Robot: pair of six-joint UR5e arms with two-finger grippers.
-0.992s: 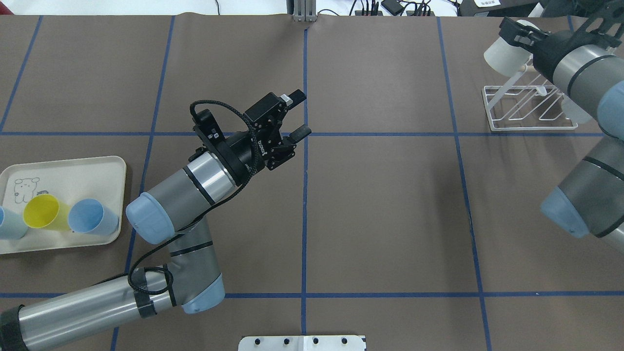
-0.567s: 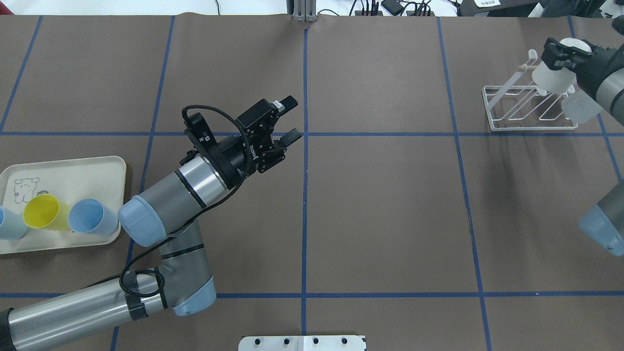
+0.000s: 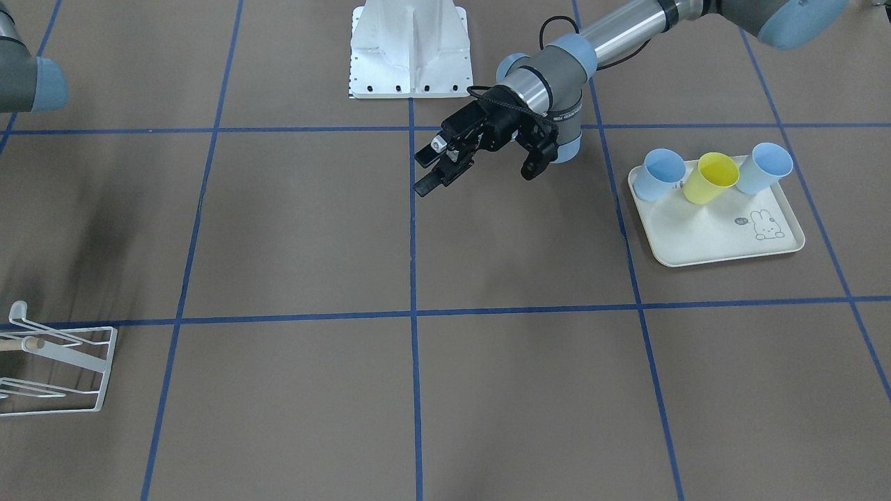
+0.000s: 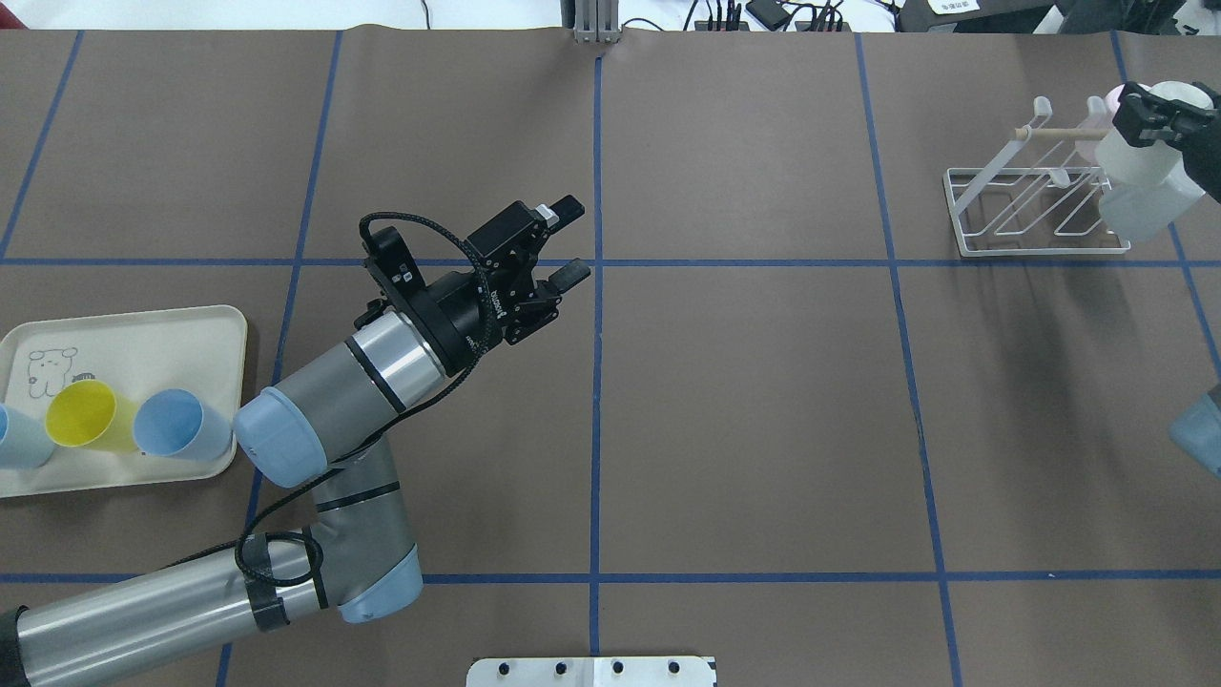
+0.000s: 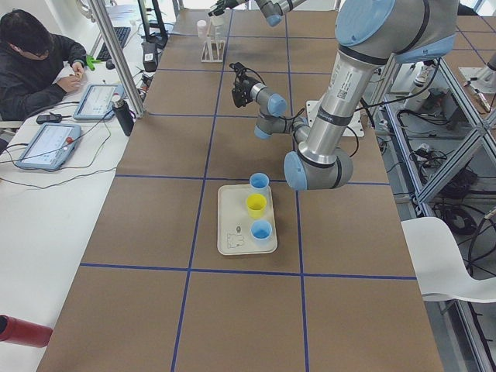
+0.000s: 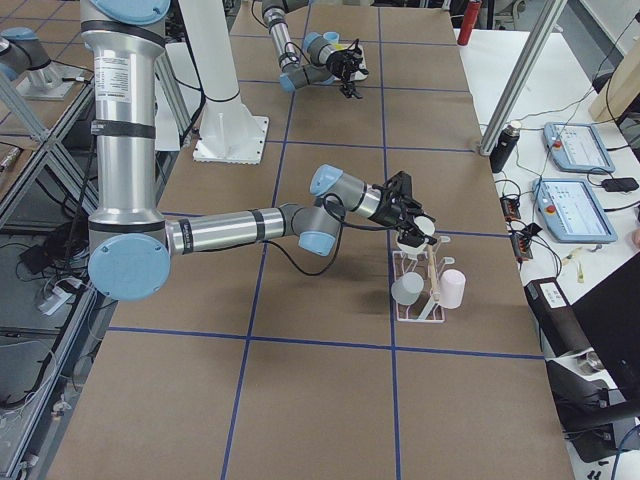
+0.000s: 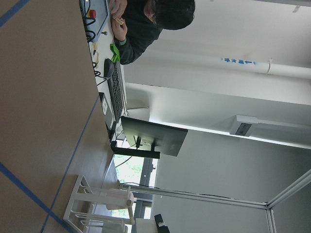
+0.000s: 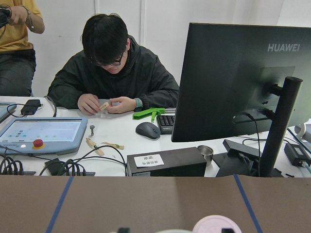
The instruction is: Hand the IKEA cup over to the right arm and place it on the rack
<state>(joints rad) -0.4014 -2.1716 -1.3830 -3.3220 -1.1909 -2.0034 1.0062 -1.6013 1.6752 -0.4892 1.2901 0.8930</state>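
- Overhead exterior: the right gripper point(image 4: 1152, 116) has carried the white plastic IKEA cup point(image 4: 1130, 160) further toward the view's right edge. 0.6 s ago it was over the middle of the rack; now it is at the rack's right end.
- The left gripper point(image 4: 570, 240) has drawn back slightly since 1 s ago. Its fingers are apart with nothing between them, and it hangs over the desk's middle.
- The right gripper is clamped on the cup, which is plain opaque white and tapered.
- The cup is held just above the small white wire rack point(image 4: 1045, 251), near its light wooden rod point(image 4: 1059, 134). I cannot tell whether it touches a prong.
- The rack also carries a greyish cup point(image 4: 1145, 212) on the robot's side and a pale pink cup point(image 6: 453, 288) on the opposite side.
- The brown desk point(image 4: 763, 382) has a grid of blue tape.
- A cream rabbit-print tray point(image 4: 143, 329) sits at the left with a yellow cup point(image 4: 91, 415) between two light-blue cups point(image 4: 181, 425).
- In the room beyond, a person in a black jacket point(image 8: 114, 73) is seated beside a black monitor point(image 8: 243, 82).
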